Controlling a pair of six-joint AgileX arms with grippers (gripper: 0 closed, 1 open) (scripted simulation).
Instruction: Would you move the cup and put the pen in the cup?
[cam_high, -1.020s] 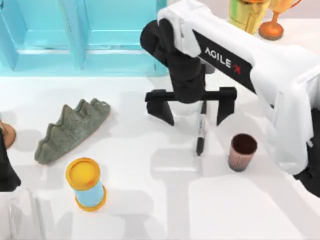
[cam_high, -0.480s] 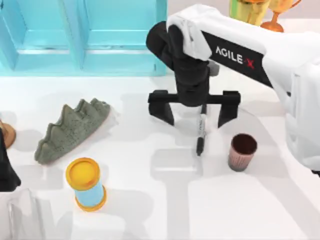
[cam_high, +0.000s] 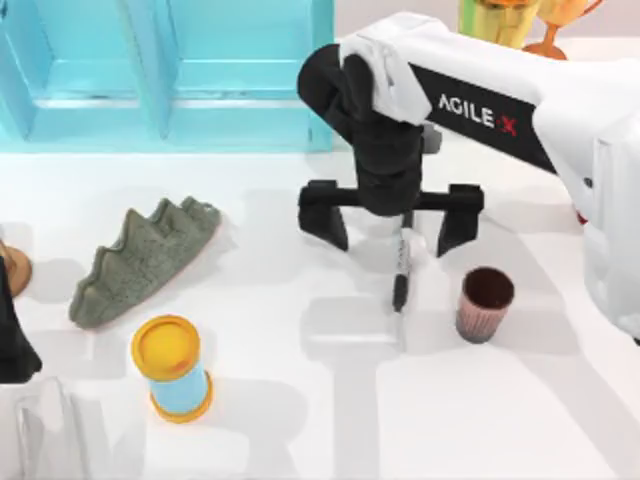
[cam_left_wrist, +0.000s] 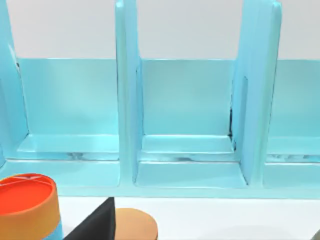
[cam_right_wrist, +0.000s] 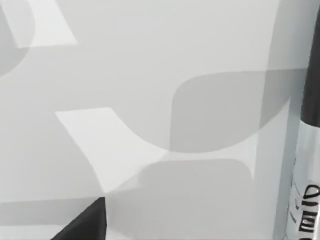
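Left arm parked at the far left edge of the counter (cam_high: 300, 400); can't tell its claw state. Left wrist view faces a light blue shelf rack (cam_left_wrist: 190, 125), which sits along the counter's back left in the top view. Grey-green spiky lump (cam_high: 145, 258) lies left of centre. Blue cylinder with yellow-orange rims (cam_high: 172, 368) stands in front of it, nearer the front edge. Right claw (cam_high: 392, 222) hangs over the pen (cam_high: 401, 268) at centre, released, fingers spread wide, one on each side of the pen's upper end, not touching it. Pen lies flat on the counter, running front to back; right wrist view catches its white labelled band (cam_right_wrist: 305, 195). Cup (cam_high: 484, 303) stands upright just right of the pen's lower end, apart from it. Gold trophies (cam_high: 520, 25) at back right.
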